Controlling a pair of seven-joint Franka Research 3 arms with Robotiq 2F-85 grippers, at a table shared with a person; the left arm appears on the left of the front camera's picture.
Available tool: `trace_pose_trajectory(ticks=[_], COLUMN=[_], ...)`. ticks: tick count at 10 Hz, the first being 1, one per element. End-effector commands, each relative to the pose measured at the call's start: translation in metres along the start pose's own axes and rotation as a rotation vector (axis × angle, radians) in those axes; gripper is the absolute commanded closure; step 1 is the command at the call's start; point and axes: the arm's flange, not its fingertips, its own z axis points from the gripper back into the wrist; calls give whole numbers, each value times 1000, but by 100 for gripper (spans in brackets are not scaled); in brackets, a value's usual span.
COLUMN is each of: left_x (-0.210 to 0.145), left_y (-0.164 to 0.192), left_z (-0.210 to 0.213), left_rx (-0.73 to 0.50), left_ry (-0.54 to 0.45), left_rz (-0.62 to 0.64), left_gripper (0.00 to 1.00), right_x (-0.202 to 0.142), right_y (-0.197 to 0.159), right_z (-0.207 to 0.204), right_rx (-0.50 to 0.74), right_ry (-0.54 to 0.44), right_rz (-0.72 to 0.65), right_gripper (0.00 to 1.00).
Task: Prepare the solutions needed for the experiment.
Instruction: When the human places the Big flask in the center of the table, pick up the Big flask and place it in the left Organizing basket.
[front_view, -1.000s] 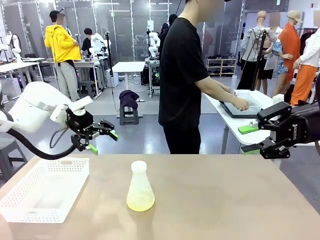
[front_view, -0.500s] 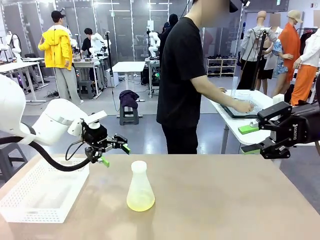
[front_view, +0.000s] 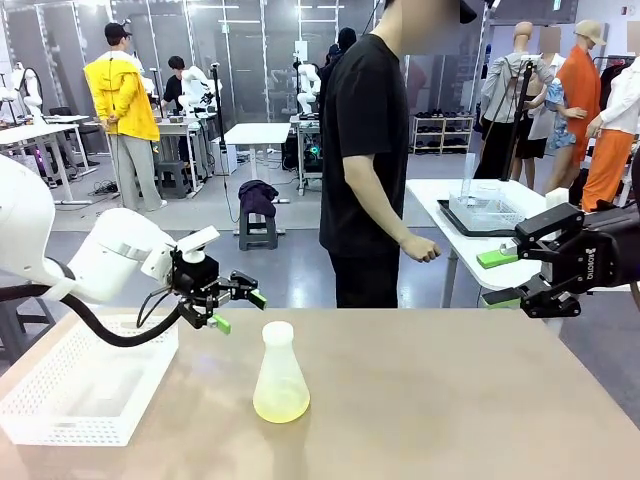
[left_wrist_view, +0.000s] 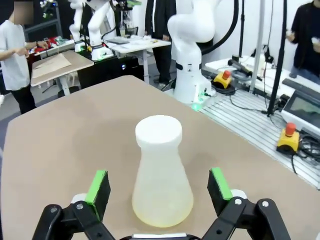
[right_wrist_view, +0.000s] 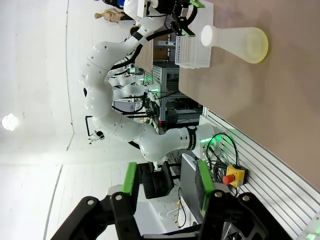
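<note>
We have the frosted conical flask (front_view: 279, 375) with pale yellow-green liquid (front_view: 281, 405) standing upright mid-surface. Our left end effector (front_view: 236, 307), wide open and empty, should straddle the neck squarely before closing. Our right end effector (front_view: 500, 278) hovers part open, holding nothing.

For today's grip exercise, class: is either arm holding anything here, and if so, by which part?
Nothing is held. The left gripper stands open above and to the left of the flask, apart from it. The right gripper is empty, off the table's edge.
</note>
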Motion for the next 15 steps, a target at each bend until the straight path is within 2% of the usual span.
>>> trace_pose_trajectory(ticks=[1,2,3,5,6,9,12,15], left_x=[1,22,-5,-5,0,-24,-43,-51], left_y=[-3,-11,-2,-2,-7,-3,-1,2], left_z=[-1,11,-3,-3,1,-36,-53,-67], left_rx=[-19,-87,-11,-11,-36,3,12,3], left_ry=[-66,-156,-19,-19,-57,-63,-85,-185], left_rz=[32,51,17,17,29,13,22,2], left_gripper=[0,0,0,0,0,0,0,0], right_x=[1,1,1,1,1,1,1,1], right_y=[1,1,1,1,1,1,1,1], right_z=[0,0,0,0,0,0,0,0], right_rx=[14,14,14,14,14,14,14,14], right_ry=[-3,-3,-3,-3,-3,-3,-3,-3], right_rz=[11,11,11,11,11,11,11,11], right_gripper=[42,42,42,42,42,42,42,42])
